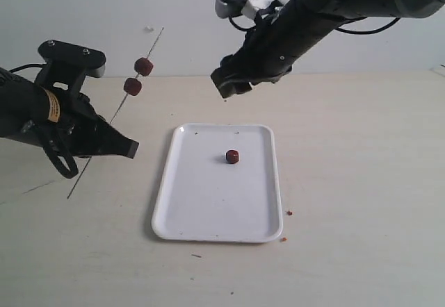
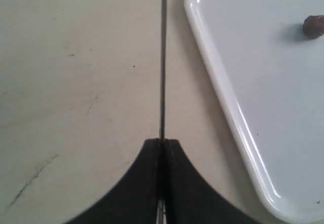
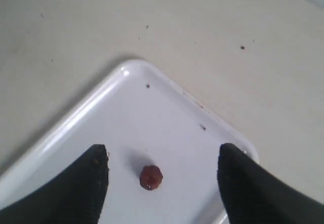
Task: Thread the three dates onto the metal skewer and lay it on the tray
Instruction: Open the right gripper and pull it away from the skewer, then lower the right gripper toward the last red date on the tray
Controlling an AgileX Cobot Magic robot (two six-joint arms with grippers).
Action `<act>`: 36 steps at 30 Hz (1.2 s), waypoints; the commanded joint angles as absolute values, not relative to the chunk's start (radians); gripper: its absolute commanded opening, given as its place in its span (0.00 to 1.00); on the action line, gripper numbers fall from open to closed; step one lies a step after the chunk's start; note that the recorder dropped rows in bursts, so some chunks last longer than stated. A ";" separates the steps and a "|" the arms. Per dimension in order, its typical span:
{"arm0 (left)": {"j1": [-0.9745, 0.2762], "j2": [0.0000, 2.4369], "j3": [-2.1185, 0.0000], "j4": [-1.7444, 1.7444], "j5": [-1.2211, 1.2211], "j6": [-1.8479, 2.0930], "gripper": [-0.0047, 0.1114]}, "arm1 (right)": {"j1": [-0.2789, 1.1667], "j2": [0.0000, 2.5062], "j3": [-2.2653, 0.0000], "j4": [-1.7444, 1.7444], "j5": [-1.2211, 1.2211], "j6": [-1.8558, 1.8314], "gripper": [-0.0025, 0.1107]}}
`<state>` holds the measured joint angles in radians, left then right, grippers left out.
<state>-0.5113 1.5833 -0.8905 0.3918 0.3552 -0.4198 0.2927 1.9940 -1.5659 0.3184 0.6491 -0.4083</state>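
Note:
My left gripper (image 1: 128, 147) is shut on the thin metal skewer (image 1: 115, 116), which slants up to the back; its jaws pinch the rod (image 2: 162, 72) in the left wrist view. Two dates (image 1: 144, 66) (image 1: 133, 86) are threaded on its upper part. The third date (image 1: 232, 156) lies on the white tray (image 1: 201, 217), also seen in the right wrist view as a date (image 3: 151, 177) between the spread fingers. My right gripper (image 1: 229, 88) hangs open above the tray's far end, nothing held.
Small reddish crumbs (image 1: 288, 212) lie on the beige table beside the tray's right front corner. A plain wall stands behind the table. The tray's rim (image 2: 223, 97) runs close beside the skewer in the left wrist view.

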 commanded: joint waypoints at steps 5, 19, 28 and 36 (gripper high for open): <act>-0.508 1.581 -0.896 0.466 0.421 -0.419 0.04 | 0.310 2.098 -1.674 0.082 0.829 -0.640 0.60; -0.435 1.581 -0.896 0.468 0.435 -0.422 0.04 | 0.326 2.147 -1.672 0.092 0.830 -1.288 0.59; -0.428 1.581 -0.896 0.468 0.428 -0.422 0.04 | 0.326 2.222 -1.672 0.104 0.782 -1.343 0.57; -0.428 1.581 -0.896 0.468 0.410 -0.422 0.04 | 0.326 2.265 -1.672 0.212 0.768 -1.394 0.55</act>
